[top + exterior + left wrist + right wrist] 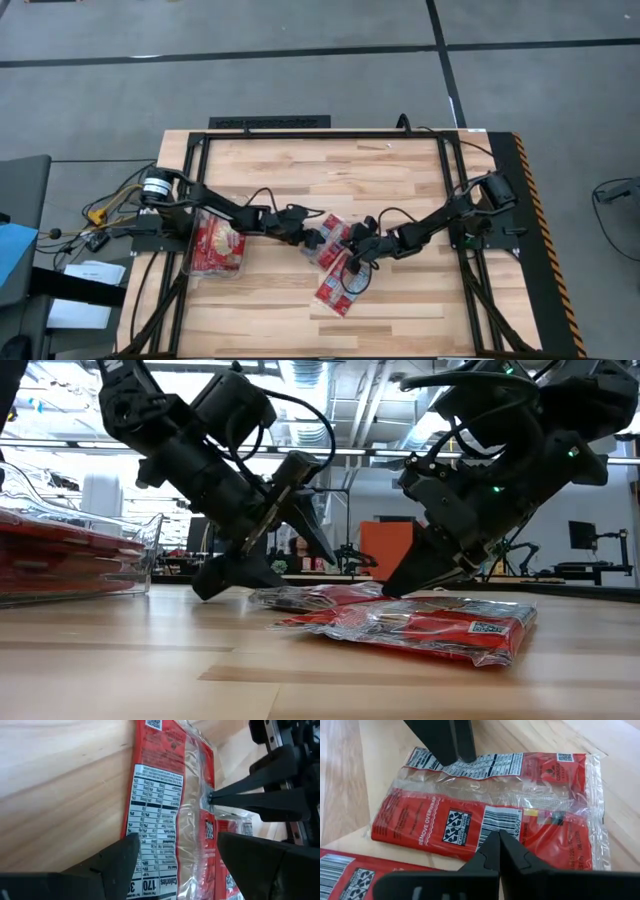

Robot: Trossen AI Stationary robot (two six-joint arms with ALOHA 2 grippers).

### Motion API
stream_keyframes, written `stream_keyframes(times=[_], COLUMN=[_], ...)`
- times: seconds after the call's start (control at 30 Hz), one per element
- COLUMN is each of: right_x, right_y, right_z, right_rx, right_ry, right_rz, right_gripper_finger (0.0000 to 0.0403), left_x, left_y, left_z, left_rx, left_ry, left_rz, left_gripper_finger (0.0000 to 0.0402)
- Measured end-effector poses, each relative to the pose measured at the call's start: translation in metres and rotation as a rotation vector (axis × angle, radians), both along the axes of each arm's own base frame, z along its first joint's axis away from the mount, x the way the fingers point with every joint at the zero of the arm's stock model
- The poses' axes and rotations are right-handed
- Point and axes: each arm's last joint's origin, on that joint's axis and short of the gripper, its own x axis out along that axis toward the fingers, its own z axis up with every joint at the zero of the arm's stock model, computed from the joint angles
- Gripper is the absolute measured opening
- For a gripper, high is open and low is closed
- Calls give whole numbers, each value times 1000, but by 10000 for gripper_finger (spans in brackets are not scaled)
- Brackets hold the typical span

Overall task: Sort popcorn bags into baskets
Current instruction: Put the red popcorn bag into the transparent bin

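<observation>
Tub (75, 565) cut off by low view's edge; pkt count unclear.

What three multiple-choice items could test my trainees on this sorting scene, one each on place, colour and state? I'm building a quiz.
1. The clear tub sits:
A) on the left arm's side of the table
B) on the right arm's side
C) between the two grippers

2. The loose popcorn bags are mainly:
A) blue
B) red
C) green

3. The left gripper has its jaws:
A) open astride a bag
B) shut on a lifted bag
C) out of view

Answers:
1 A, the high view shows it there.
2 B, red film with white print.
3 A, the left wrist view shows one on each side of a bag.
</observation>
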Motion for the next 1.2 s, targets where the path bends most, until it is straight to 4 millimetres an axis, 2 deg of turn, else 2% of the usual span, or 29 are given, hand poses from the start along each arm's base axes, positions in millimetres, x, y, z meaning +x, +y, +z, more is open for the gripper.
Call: stream_keyframes(times=[0.17,0.3,0.43,0.6,0.7,0.9,1.07,1.2], right_x=[-1,-2,-2,-2,-2,-2,-1,-1], right_y=[0,-1,-2,-3,-3,-3,-2,-2], right_z=[-1,-2,-2,-3,-3,-3,-3,-2], right_rx=[-14,-16,-29,-30,-30,-32,-28,-36], right_ry=[19,30,41,47,48,49,34,30], right_rz=[18,21,34,38,37,36,36,47], right_gripper_finger=[27,35,24,15,25,34,18,17], left_x=[0,-1,-4,-10,-12,6,8,10], left_y=[2,7,12,15,15,12,11,11], left_z=[2,19,39,31,17,7,-9,-8], left_rx=[-37,-100,-34,24,12,-62,-96,-96], left_ry=[1,-38,-38,87,162,51,92,69], left_rz=[-53,-116,-62,10,35,-13,-13,-45], left_gripper_finger=[269,269,269,269,269,269,269,259])
